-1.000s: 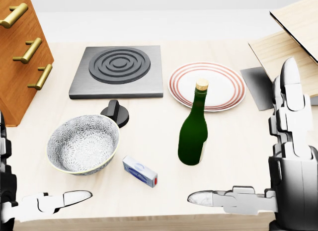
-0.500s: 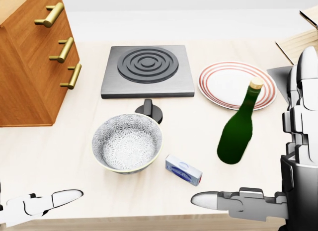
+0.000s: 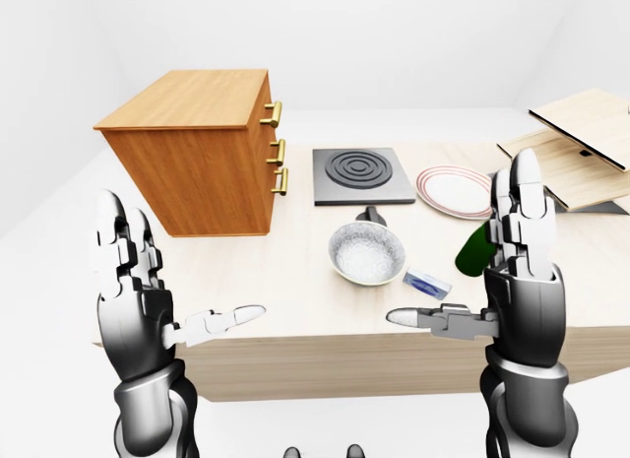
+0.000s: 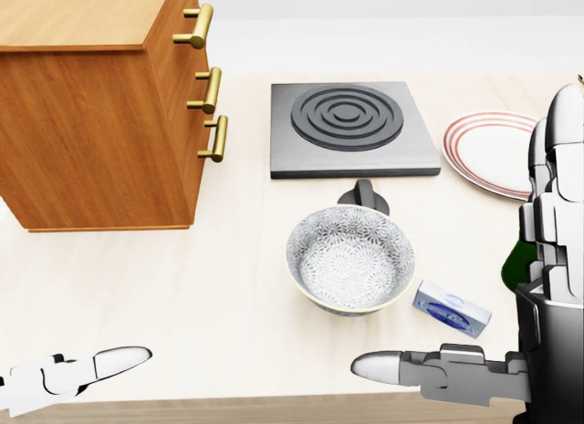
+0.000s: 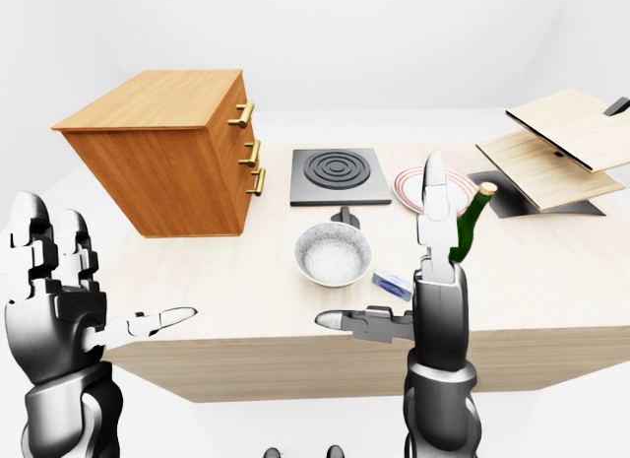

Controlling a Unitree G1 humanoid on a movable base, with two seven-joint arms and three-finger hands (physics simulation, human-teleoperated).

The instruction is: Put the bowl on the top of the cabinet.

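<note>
Both hands open, empty; bowl untouched.

No text, brand, number or sign can be read anywhere. The small blue-and-white box just to the right of the bowl in the head view carries a printed face — an oval mark on blue — but it is too small and blurred to make out.

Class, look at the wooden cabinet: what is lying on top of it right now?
Nothing shows on top of the cabinet; its flat wooden top is bare in both eye views. The bowl sits on the table. The drawers' contents are hidden.
</note>
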